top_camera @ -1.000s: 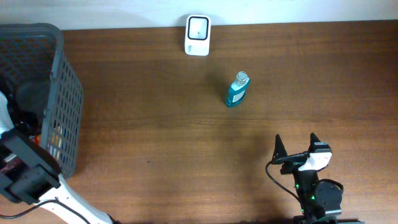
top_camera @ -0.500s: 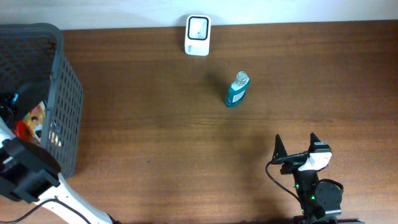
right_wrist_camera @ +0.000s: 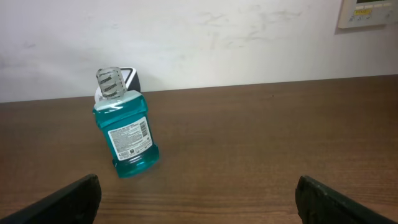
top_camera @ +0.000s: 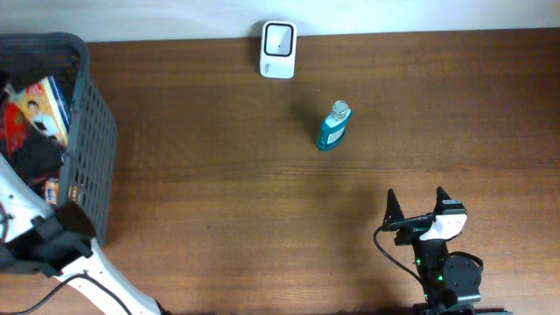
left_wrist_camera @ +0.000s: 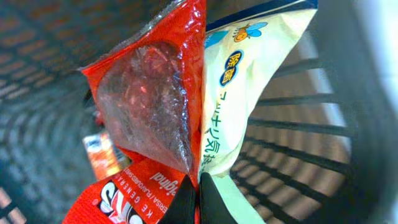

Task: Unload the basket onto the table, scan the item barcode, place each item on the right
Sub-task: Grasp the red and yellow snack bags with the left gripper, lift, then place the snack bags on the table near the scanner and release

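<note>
place: mock shop checkout | signs: scanner (top_camera: 278,38), basket (top_camera: 94,140) of packaged goods (left_wrist_camera: 146,106), wooden table (top_camera: 227,184)

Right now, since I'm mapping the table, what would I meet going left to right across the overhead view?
Basket → white scanner → blue bottle → right claw.

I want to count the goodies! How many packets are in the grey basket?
3: a shiny red plastic bag gripped by the left pincer, a pale yellow bee-printed pack pressed against it, a small orange packet lower down. Others may be hidden.
</note>
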Robot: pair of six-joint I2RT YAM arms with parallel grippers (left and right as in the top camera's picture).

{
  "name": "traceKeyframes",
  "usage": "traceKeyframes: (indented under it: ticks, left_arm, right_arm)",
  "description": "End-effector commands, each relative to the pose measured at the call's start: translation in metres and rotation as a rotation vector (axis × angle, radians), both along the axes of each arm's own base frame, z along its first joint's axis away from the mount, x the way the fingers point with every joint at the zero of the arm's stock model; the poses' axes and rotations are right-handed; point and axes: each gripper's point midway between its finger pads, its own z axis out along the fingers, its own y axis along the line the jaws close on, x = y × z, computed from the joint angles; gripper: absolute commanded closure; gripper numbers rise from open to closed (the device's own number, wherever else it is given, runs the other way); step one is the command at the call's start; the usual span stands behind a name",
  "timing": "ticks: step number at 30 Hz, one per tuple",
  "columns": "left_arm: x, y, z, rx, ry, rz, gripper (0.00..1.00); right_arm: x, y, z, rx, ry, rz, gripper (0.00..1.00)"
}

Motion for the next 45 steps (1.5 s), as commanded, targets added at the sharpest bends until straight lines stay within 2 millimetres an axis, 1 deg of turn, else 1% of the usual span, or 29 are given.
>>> traceKeyframes:
  ticks: [1, 2, 4, 6, 8, 9, 12, 14, 16, 18, 19, 20, 21, 22, 24, 27, 30, 33, 35, 39, 40, 41, 42, 44, 45]
  left_arm:
    - [-0.001, -0.021, 0.05, 0.082, -0.116, -0.063, 1.0]
    - [0.0, -0.027, 0.058, 0.096, -0.138, -0.077, 1.0]
    - [0.004, -0.047, 0.085, 0.156, -0.208, -0.145, 1.0]
    - [0.007, -0.067, 0.105, 0.199, -0.266, -0.205, 1.0]
    - [0.012, -0.1, 0.125, 0.228, -0.327, -0.312, 1.0]
    - [0.014, -0.119, 0.131, 0.221, -0.351, -0.356, 1.0]
    - [0.022, -0.171, 0.137, 0.191, -0.383, -0.483, 1.0]
    - [0.025, -0.199, 0.136, 0.178, -0.387, -0.548, 1.0]
    - [0.032, -0.239, 0.133, 0.162, -0.391, -0.641, 1.0]
    - [0.036, -0.266, 0.126, 0.156, -0.377, -0.715, 1.0]
    - [0.037, -0.278, 0.12, 0.149, -0.359, -0.75, 1.0]
    - [0.038, -0.294, 0.108, 0.133, -0.316, -0.786, 1.0]
    - [0.038, -0.305, 0.097, 0.12, -0.28, -0.812, 1.0]
    - [0.042, -0.324, 0.073, 0.107, -0.202, -0.853, 1.0]
    - [0.047, -0.336, 0.048, 0.118, -0.12, -0.872, 1.0]
    - [0.063, -0.348, 0.0, 0.17, 0.019, -0.881, 1.0]
    - [0.078, -0.354, -0.037, 0.211, 0.1, -0.882, 1.0]
    - [0.093, -0.366, -0.075, 0.219, 0.149, -0.899, 1.0]
    - [0.099, -0.369, -0.097, 0.213, 0.184, -0.905, 1.0]
    - [0.098, -0.371, -0.132, 0.2, 0.264, -0.915, 1.0]
    - [0.098, -0.372, -0.143, 0.198, 0.286, -0.92, 0.98]
    - [0.097, -0.374, -0.15, 0.196, 0.3, -0.925, 0.96]
    - [0.097, -0.376, -0.156, 0.195, 0.309, -0.929, 0.9]
    - [0.097, -0.379, -0.16, 0.196, 0.31, -0.936, 0.53]
    - [0.098, -0.382, -0.16, 0.198, 0.303, -0.939, 0.4]
  right_arm:
    - [0.0, -0.003, -0.003, 0.006, 0.008, -0.014, 0.01]
    - [0.0, -0.003, -0.004, 0.006, 0.008, -0.014, 0.01]
    - [0.0, -0.003, -0.004, 0.006, 0.008, -0.014, 0.01]
    - [0.0, -0.003, -0.003, 0.006, 0.008, -0.014, 0.01]
    - [0.0, -0.003, -0.003, 0.006, 0.008, -0.013, 0.01]
    - [0.0, -0.003, -0.004, 0.006, 0.008, -0.013, 0.02]
    - [0.0, -0.003, -0.003, 0.006, 0.008, -0.014, 0.01]
    - [0.0, -0.003, -0.003, 0.006, 0.008, -0.014, 0.01]
    - [0.0, -0.003, -0.003, 0.006, 0.008, -0.014, 0.01]
    - [0.0, -0.003, -0.004, 0.006, 0.008, -0.014, 0.01]
    - [0.0, -0.003, -0.003, 0.006, 0.008, -0.014, 0.01]
    - [0.0, -0.003, -0.003, 0.006, 0.008, -0.014, 0.01]
    - [0.0, -0.003, -0.003, 0.006, 0.008, -0.014, 0.01]
    - [0.0, -0.003, -0.003, 0.006, 0.008, -0.013, 0.01]
    - [0.0, -0.003, -0.003, 0.006, 0.008, -0.014, 0.01]
    - [0.0, -0.003, -0.004, 0.006, 0.008, -0.014, 0.01]
    - [0.0, -0.003, -0.004, 0.006, 0.008, -0.013, 0.01]
    - [0.0, -0.003, -0.003, 0.006, 0.008, -0.014, 0.01]
    - [0.0, -0.003, -0.003, 0.006, 0.008, -0.014, 0.01]
    - [0.0, -0.003, -0.003, 0.006, 0.008, -0.014, 0.01]
    - [0.0, -0.003, -0.004, 0.006, 0.008, -0.013, 0.01]
    - [0.0, -0.003, -0.003, 0.006, 0.008, -0.014, 0.01]
    - [0.0, -0.003, -0.003, 0.006, 0.008, -0.014, 0.01]
    - [0.0, -0.003, -0.004, 0.006, 0.008, -0.014, 0.01]
    - [0.0, -0.003, -0.003, 0.006, 0.008, -0.013, 0.01]
